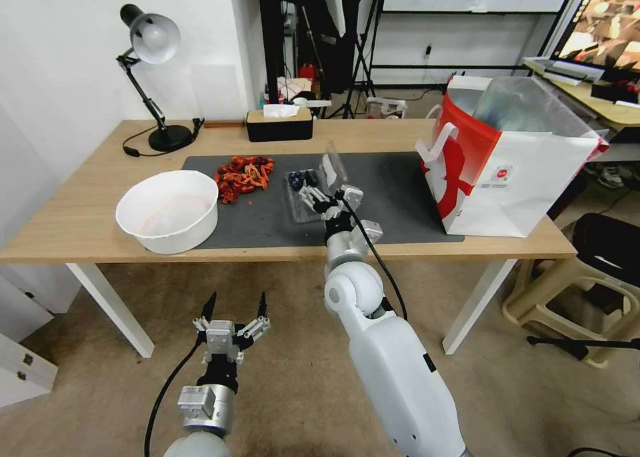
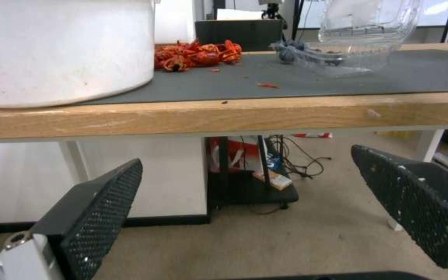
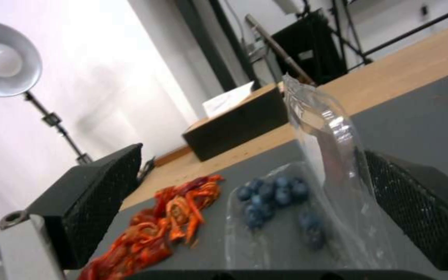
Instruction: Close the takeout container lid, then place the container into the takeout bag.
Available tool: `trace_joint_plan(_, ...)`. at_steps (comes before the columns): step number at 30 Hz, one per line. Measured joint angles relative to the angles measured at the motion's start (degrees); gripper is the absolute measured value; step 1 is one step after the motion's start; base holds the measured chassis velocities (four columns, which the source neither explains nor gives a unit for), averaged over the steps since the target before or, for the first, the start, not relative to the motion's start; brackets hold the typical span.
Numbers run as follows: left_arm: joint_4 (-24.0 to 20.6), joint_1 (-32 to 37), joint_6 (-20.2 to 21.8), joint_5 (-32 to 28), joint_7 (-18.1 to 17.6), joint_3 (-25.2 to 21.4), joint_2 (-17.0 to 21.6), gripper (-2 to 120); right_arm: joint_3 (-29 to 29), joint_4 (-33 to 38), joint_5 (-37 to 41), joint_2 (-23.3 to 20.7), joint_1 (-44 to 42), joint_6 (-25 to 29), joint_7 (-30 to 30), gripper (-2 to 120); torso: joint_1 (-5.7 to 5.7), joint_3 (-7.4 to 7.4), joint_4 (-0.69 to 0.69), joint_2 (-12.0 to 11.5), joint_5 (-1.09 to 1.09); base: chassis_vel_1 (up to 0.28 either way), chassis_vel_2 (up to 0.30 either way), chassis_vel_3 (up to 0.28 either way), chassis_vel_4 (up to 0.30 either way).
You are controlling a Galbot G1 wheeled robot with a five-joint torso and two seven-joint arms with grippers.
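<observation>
Wooden table (image 1: pixel 80 217) under grey mat (image 1: pixel 393 197), lamp (image 1: pixel 153 64), tissue box (image 1: pixel 279 124).

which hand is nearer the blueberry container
Right. The right hand is at the open takeout container on the mat; the left hand hangs open in front of the table edge, well short of it.

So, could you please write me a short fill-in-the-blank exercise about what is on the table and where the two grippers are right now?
1. The lid of the takeout container stands ____, not shut.
2. The fruit inside the container is ____.
3. The right gripper is at the container with open jaws, while the left gripper hangs ____ the table edge.
4. The takeout bag stands at the table's ____ end.

Missing words: open; blueberries; in front of; right
</observation>
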Motion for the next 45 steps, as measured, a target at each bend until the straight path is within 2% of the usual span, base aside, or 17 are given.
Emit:
trace_joint_plan(7, 0.0, 0.12, -0.14, 0.1, -0.04, -0.02, -0.14, 100, -0.06, 0.2, 3.61, 0.0, 0.94, -2.43, -1.51, 100, 0.0, 0.0, 0.0, 0.0, 0.0, 0.0, 0.0, 0.0, 0.0)
trace_joint_plan(18, -0.08, 0.33, -0.17, 0.19, -0.05, -0.04, -0.34, 100, 0.97, -0.41, 18.8, 0.0, 3.85, -8.44, -2.55, 100, 0.0, 0.0, 0.0, 0.0, 0.0, 0.0, 0.0, 0.0, 0.0)
trace_joint_plan(28, -0.05, 0.46, -0.28, 0.47, -0.04, 0.21, -0.46, 100, 1.18, -2.82, 26.86, 0.0, 5.94, -9.77, -3.06, 100, 0.0, 0.0, 0.0, 0.0, 0.0, 0.0, 0.0, 0.0, 0.0)
trace_joint_plan(35, 0.06, 0.62, -0.41, 0.7, 0.01, 0.48, -0.52, 100, 2.71, -4.19, 35.14, 0.01, 7.97, -11.09, -0.51, 100, 0.0, 0.0, 0.0, 0.0, 0.0, 0.0, 0.0, 0.0, 0.0)
trace_joint_plan(38, 0.1, 0.75, -0.52, 0.81, 0.04, 0.54, -0.52, 100, 4.05, -5.14, 41.72, 0.0, 9.35, -12.34, 3.44, 100, 0.0, 0.0, 0.0, 0.0, 0.0, 0.0, 0.0, 0.0, 0.0)
trace_joint_plan(45, 0.1, 0.79, -0.55, 0.83, 0.06, 0.52, -0.36, 100, 5.08, -6.81, 47.26, 0.01, 10.29, -13.89, 5.32, 96, 0.0, 0.0, 0.0, 0.0, 0.0, 0.0, 0.0, 0.0, 0.0)
